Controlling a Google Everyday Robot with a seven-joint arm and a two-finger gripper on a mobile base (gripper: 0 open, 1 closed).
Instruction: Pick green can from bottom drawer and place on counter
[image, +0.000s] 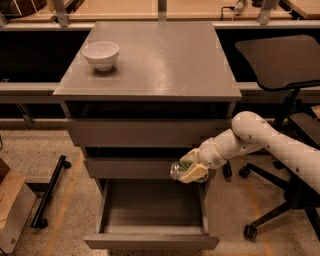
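The counter (165, 60) offers bare surface across its middle and right side; the bottom drawer (150, 243) stands pulled open beneath its front edge; the gripper (190, 169) hangs over the drawer, below the front-right corner, jaws pinching the green can (180, 170); the white bowl (100, 54) sits near the back-left corner. Best, I judge: rise clear of the front edge before moving inward; no lettering on the can is legible.

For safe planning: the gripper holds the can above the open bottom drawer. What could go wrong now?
The gripper holds the green can by the middle drawer front, below the counter edge; lifted straight up, it could strike that edge. A knock might drop the can into the bottom drawer.
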